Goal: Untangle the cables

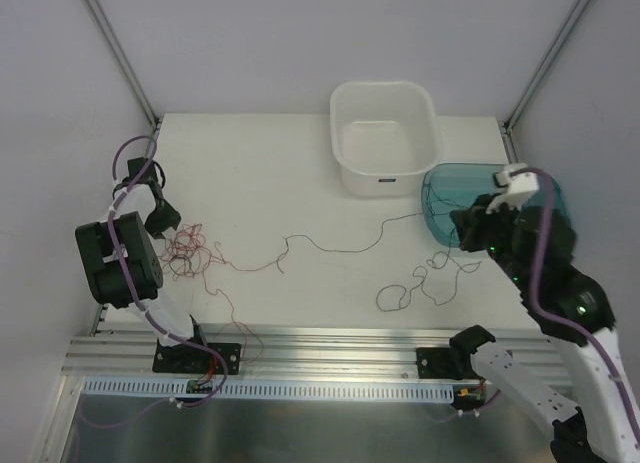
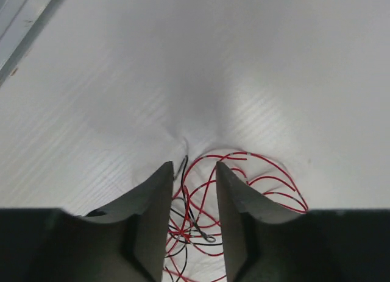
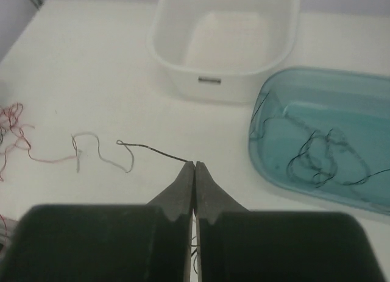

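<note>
A tangle of thin red and black cables (image 1: 186, 251) lies at the left of the table. My left gripper (image 1: 162, 219) is open right above it. In the left wrist view the fingers (image 2: 157, 197) straddle the red and black strands (image 2: 196, 226), the gripper (image 2: 192, 167) partly open and empty. A long thin strand (image 1: 330, 245) runs from the tangle to my right gripper (image 1: 472, 229). The right gripper (image 3: 194, 164) is shut on the black end of that cable (image 3: 152, 150), beside the teal tray (image 1: 443, 188). More black loops (image 1: 420, 281) lie below it.
A white tub (image 1: 385, 133) stands at the back, also in the right wrist view (image 3: 225, 81). The teal tray (image 3: 268, 166) holds loose black wires (image 3: 317, 157). A metal rail (image 1: 330, 348) runs along the near edge.
</note>
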